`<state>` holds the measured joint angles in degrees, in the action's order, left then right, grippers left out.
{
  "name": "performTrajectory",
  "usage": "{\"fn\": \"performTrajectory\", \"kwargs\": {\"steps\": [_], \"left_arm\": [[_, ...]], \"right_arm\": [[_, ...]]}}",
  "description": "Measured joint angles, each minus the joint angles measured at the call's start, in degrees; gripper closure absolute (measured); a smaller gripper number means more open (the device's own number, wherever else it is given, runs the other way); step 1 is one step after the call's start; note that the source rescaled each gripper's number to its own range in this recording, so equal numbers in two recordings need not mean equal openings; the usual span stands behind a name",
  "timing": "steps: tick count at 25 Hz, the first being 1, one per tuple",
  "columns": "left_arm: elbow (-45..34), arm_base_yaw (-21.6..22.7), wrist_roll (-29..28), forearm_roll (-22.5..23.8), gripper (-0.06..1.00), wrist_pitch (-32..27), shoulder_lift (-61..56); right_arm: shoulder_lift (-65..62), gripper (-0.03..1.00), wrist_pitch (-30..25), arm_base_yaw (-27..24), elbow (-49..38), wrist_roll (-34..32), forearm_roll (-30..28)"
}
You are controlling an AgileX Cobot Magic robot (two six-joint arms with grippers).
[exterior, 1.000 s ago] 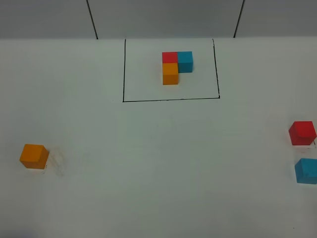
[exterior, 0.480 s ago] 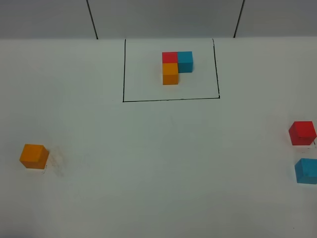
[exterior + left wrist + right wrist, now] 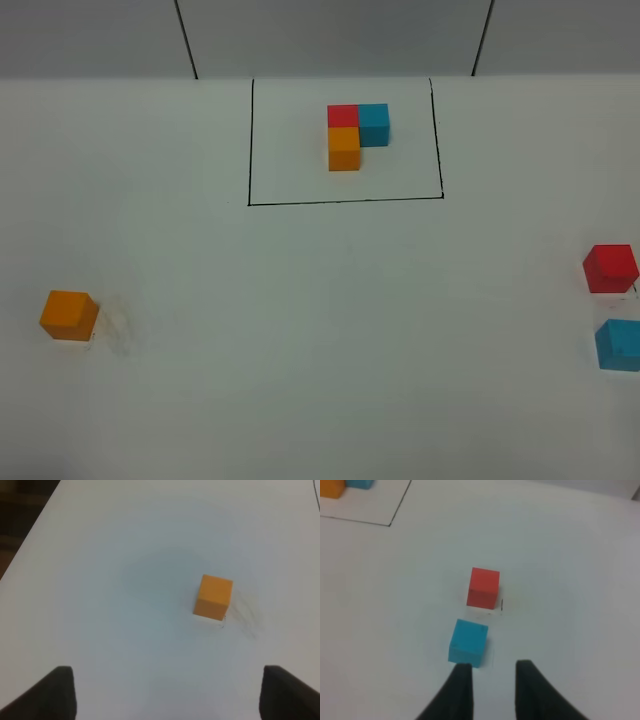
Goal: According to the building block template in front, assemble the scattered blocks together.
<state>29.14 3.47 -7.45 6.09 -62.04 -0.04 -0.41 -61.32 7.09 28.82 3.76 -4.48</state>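
Assembly apparently not begun: orange block (image 3: 69, 314) lower left, red block (image 3: 610, 267) and blue block (image 3: 618, 344) at right edge, template (image 3: 357, 135) upper centre; left gripper (image 3: 168, 675) wide, right gripper (image 3: 492, 666) narrow, both empty; next move likely a first grasp

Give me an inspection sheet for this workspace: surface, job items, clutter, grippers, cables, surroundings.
Surface: white table with a black outlined rectangle at the far middle.
Job's things: template of touching red, blue and orange cubes inside the rectangle; loose orange block on the left; red block and blue block on the right, apart.
Clutter: nothing seen.
Grippers: left gripper wide open, empty, facing the orange block; right gripper narrowly open, empty, just short of the blue block.
Cables: nothing seen.
Surroundings: grey wall behind.
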Motion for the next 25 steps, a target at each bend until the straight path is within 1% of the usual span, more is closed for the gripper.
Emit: {"fn": "performTrajectory", "kwargs": {"steps": [4, 11, 17, 19, 25], "left_arm": [[3.2, 0.0, 0.1, -0.1, 0.26, 1.0, 6.8], [11.9, 0.0, 0.1, -0.1, 0.26, 2.9, 30.6], [15.1, 0.0, 0.2, -0.2, 0.26, 9.1, 49.7], [15.6, 0.0, 1.3, -1.1, 0.26, 11.0, 54.8], [15.8, 0.0, 6.4, -6.9, 0.26, 16.2, 67.6]], "right_arm": [[0.0, 0.97, 0.0, 0.0, 0.0, 0.0, 0.0], [0.0, 0.97, 0.0, 0.0, 0.0, 0.0, 0.0], [0.0, 0.97, 0.0, 0.0, 0.0, 0.0, 0.0], [0.0, 0.97, 0.0, 0.0, 0.0, 0.0, 0.0], [0.0, 0.97, 0.0, 0.0, 0.0, 0.0, 0.0]]}}
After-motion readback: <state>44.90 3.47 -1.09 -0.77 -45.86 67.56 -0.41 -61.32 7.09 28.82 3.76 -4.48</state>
